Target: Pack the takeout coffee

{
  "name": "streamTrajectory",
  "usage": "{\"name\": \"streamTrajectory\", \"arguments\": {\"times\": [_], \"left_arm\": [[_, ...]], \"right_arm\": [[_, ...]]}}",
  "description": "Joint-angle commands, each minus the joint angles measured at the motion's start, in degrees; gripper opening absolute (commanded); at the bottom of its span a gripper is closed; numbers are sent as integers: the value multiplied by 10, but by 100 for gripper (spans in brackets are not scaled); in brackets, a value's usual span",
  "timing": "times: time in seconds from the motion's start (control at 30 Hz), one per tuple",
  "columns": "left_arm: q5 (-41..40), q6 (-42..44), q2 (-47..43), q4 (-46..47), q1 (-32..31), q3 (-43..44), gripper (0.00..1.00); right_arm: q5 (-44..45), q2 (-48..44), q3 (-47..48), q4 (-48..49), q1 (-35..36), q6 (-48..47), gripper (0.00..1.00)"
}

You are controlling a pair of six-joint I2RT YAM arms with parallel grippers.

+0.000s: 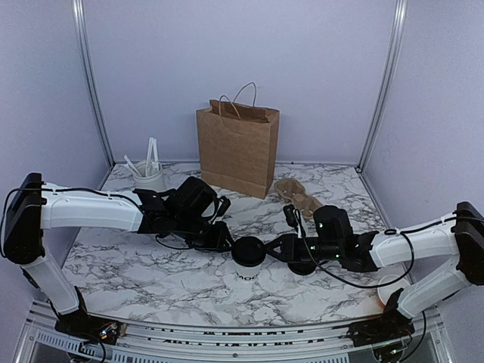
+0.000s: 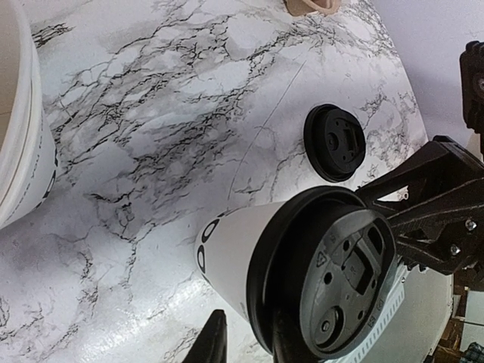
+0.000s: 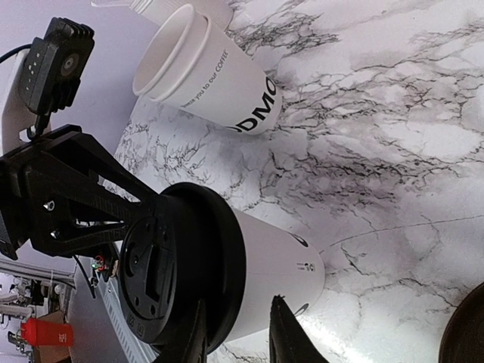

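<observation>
From above, the takeout coffee [image 1: 248, 255] stands upright on the marble table [image 1: 136, 265], near the front and about in the middle. The left gripper [image 1: 227, 243] meets its black lid from one side. The right gripper [image 1: 272, 248] meets it from the other side. A brown paper bag [image 1: 238, 151] stands open at the back, well apart from the cup. In the left wrist view, the cup fills the lower middle, with its lid facing the camera. The left gripper's two fingers [image 2: 215, 342] are close together, with the edge of the lid between them. The tips are cut off at the bottom, but it seems to be pinching the cup at its lid. A loose black lid [image 2: 335, 142] lies on the table just past the cup. In the right wrist view, the right gripper's fingers [image 3: 286, 336] sit part open at the lid's edge, not yet pinching it. A stack of white cups [image 3: 208, 72] shows farther back.
</observation>
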Motion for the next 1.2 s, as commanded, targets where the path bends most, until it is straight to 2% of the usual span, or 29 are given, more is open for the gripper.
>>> {"name": "streamTrajectory", "arguments": {"times": [0.0,0.37,0.57,0.87,1.03,1.17], "left_arm": [[-9,13,83,-103,-22,-58,21],[-24,22,72,-104,-22,-51,21],[-46,39,69,-130,-21,13,21],[-52,60,83,-148,-21,90,21],[-46,63,97,-149,-27,106,21],[-48,62,112,-148,-31,100,20]], "right_arm": [[-5,68,-40,-156,31,-8,26],[14,40,6,-206,24,-19,26],[23,24,68,-245,19,-38,26],[32,44,134,-269,22,-65,26],[64,65,161,-299,39,-77,26],[68,81,146,-290,48,-69,26]]}}
